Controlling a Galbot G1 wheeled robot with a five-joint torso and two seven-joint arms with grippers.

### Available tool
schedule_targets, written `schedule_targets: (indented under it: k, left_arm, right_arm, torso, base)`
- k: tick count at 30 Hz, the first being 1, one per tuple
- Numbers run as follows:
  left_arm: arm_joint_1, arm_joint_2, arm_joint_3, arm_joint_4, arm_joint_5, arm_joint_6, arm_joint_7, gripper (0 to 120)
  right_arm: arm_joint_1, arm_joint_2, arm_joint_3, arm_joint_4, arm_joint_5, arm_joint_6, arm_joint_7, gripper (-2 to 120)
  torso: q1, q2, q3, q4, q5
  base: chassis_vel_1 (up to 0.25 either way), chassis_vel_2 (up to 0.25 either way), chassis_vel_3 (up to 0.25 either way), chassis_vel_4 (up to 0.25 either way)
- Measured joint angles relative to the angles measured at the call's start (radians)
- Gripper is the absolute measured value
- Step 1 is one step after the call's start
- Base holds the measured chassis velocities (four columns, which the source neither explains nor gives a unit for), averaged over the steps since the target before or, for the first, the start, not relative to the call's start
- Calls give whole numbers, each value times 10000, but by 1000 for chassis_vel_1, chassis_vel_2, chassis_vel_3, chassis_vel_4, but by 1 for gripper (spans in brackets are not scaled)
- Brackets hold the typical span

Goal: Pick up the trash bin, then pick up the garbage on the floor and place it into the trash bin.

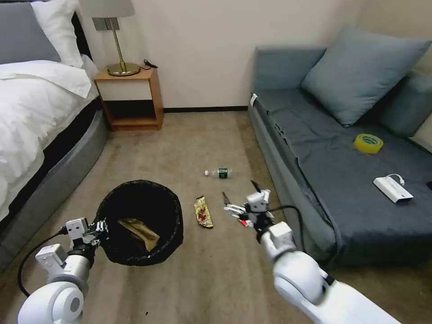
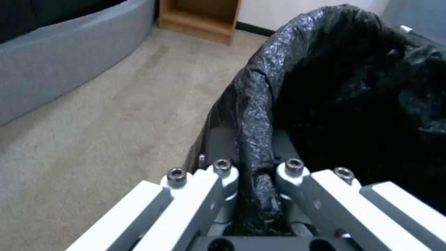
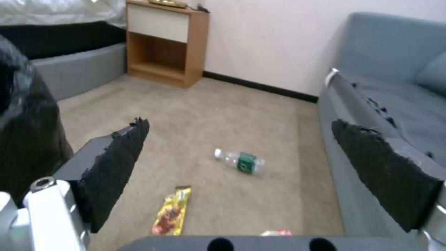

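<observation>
Nearest my left side, the left gripper (image 2: pixel 253 195) is clenched on the bag-lined rim of the trash bin (image 1: pixel 139 220), the black plastic pinched between its fingers; a crumpled brown paper bag (image 1: pixel 140 231) already lies inside. I judge the bin step done and the litter-gathering under way. My right gripper (image 1: pixel 238 202) hangs spread wide above the carpet, grasping nothing. The red-and-white packet (image 3: pixel 276 232) sits just under it, near the sofa (image 1: pixel 315 135). The gold-brown snack wrapper (image 3: pixel 172 214) lies a little ahead, toward the bin. The small clear bottle (image 3: pixel 240 162) lies farther out between the jaws' line of sight. Next I need a descent that brackets one piece.
</observation>
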Motion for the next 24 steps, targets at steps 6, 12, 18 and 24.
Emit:
schedule_targets:
  k: [6, 12, 18, 24]
  left_arm:
    - [2, -30, -186, -130, 58, -18, -18, 4]
    - [-31, -7, -350, -283, -104, -10, -52, 4]
    - [9, -11, -418, -468, -231, 29, -107, 4]
    - [60, 25, -529, -588, -322, 58, -106, 4]
  right_arm:
    - [-1247, 140, 636, 570, -331, 20, -110, 100]
    - [-2349, 380, 1017, 790, -976, 192, -340, 100]
    - [-3248, 772, 998, 729, -1636, 432, -476, 100]
    - [-3460, 1002, 921, 632, -1890, 475, -589, 100]
  torso:
    - [0, 1, 0, 4, -2]
    - [0, 0, 1, 3, -2]
    - [0, 0, 1, 3, -2]
    - [0, 0, 1, 3, -2]
  base:
    - [0, 0, 0, 0]
    - [0, 0, 0, 0]
    - [0, 0, 0, 0]
    - [0, 0, 0, 0]
